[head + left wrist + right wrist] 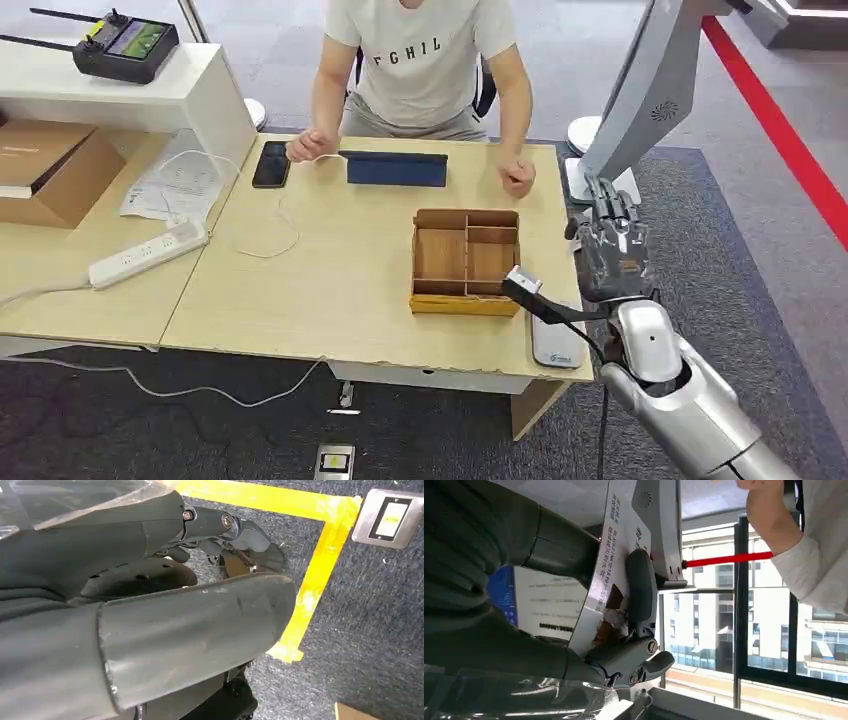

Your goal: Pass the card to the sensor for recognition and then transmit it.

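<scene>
Wooden table (330,290), light top, with a person (420,60) in a white shirt seated at its far side, both fists resting on the surface. Grey stand (650,100) at the table's right end, rising tall and slanted from a white base; whether it is the sensor cannot be told. Right arm (690,400), silver, reaching in from below to the right of the table's edge. Wooden box (466,262) with open compartments, standing near the right front corner. Dark blue tablet (397,168) propped upright before the person. Right hand (612,250), raised just below the stand's base; in the wrist view its thumb (641,587) and fingers (629,660) pinch the card (611,575), white with printed text, held against the palm with the stand close behind. Black phone (271,164) beside the tablet. Left hand (235,535), over dark carpet with yellow tape (320,575); open and empty.
</scene>
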Action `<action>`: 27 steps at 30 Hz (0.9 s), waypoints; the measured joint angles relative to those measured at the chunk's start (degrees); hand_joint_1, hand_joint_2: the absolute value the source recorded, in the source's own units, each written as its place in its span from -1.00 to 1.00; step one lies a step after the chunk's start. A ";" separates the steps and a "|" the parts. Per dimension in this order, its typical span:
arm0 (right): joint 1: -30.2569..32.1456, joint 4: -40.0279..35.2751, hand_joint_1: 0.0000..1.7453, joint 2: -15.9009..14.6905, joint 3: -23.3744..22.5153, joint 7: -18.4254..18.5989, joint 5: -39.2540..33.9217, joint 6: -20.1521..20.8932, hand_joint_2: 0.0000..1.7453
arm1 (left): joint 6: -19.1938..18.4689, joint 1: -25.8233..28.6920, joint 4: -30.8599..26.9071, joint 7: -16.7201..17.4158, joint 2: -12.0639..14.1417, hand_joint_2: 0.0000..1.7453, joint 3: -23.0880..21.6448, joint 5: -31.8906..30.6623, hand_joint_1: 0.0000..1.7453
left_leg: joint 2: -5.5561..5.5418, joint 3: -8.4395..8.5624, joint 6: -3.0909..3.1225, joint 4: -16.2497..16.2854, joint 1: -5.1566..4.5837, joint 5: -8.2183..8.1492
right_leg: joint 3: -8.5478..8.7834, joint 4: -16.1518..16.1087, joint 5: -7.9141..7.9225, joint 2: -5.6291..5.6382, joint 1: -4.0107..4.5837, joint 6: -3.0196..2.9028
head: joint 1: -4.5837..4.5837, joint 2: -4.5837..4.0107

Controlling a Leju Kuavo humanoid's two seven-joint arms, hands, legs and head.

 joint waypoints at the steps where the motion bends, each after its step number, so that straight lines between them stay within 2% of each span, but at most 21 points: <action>1: 0.30 0.02 1.00 0.00 0.00 0.00 0.02 0.00 1.00 | 0.00 -0.01 -0.07 0.00 0.00 -1.00 0.00 0.04 -1.00 | 0.00 0.00 0.00 0.00 0.00 0.00 | 0.00 0.00 0.00 0.00 0.00 0.00 | -0.02 0.00; 17: 6.17 2.58 1.00 -1.75 -0.02 0.35 -2.30 -0.85 1.00 | 0.13 -0.03 -0.13 0.37 0.37 -1.00 -0.07 0.22 -1.00 | 0.00 -0.01 0.00 0.00 0.00 0.00 | -0.01 -0.01 0.00 0.00 0.00 0.00 | 0.00 0.00; 27: 8.78 4.42 1.00 -1.68 0.20 0.76 -5.25 -2.27 1.00 | 0.94 -0.17 -0.17 -0.26 0.39 -1.00 -0.96 -0.87 -1.00 | 0.00 -0.02 0.00 -0.01 0.00 -0.01 | -0.01 -0.01 0.00 0.00 0.00 0.00 | -0.02 0.00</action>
